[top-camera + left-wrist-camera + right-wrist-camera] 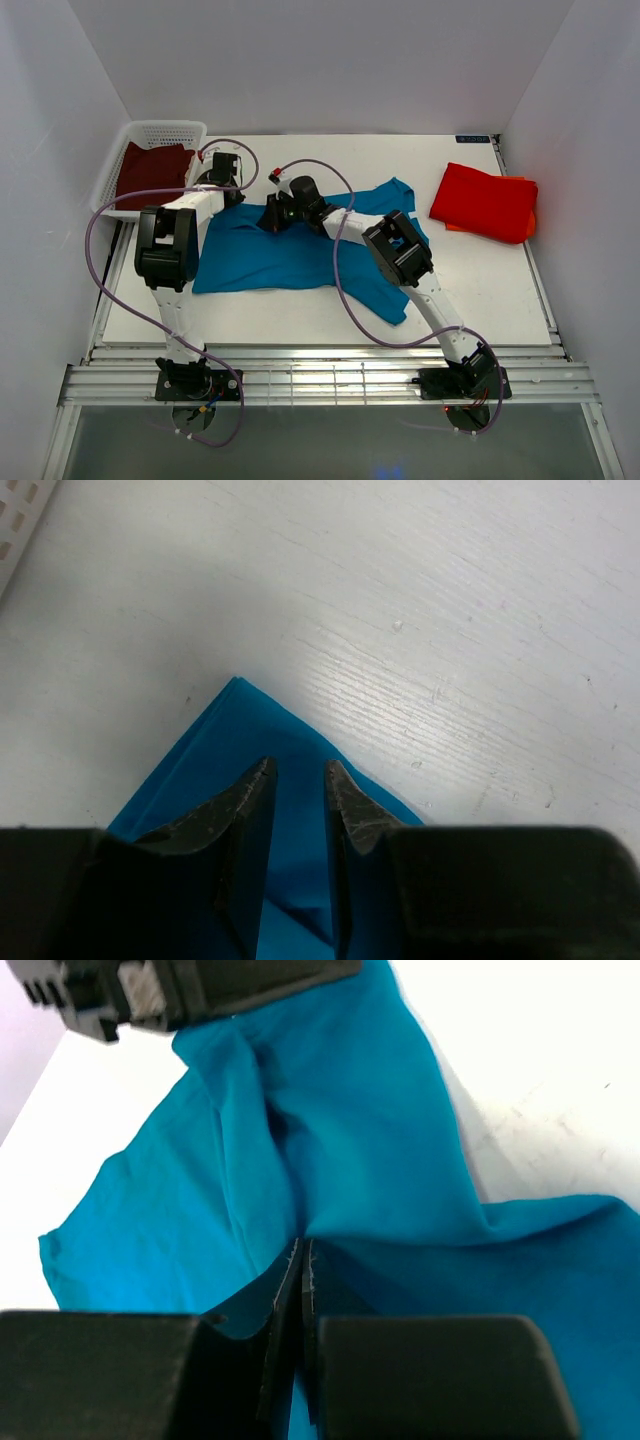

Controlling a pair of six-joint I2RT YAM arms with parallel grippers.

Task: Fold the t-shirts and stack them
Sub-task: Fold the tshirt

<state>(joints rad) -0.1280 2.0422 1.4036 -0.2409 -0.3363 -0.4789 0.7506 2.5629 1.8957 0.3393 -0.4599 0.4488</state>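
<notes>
Fingers (245,800) of my left claw (299,765) are filling the bottom of the left wrist view, standing partly apart with a clear gap between the tips. Teal-blue t-shirt (290,255) is showing through that gap. One pointed corner of it is lying flat on the white tabletop (450,630), and the tips are sitting over that corner. Nothing is being pinched there as far as I can see. Whether the tips are touching cloth, I cannot tell.

My right claw (303,1245) is pressing its two fingers tight together with no gap. It is nipping a ridge of the same shirt, and creases are running out from the tips across the cloth. Left claw's black body is showing at the top left of that view, just beyond the bunched cloth.

From above, the teal-blue t-shirt is lying spread across the middle of the tabletop, reaching toward the left edge. Both claws are sitting along its far edge: the left one at the cloth's far-left corner, the right one just to the right of it along that edge. Red-orange t-shirt (485,203) is lying folded by the far right corner. Maroon t-shirt (153,170) is sitting inside the white mesh basket (165,130) at the far left corner.
</notes>
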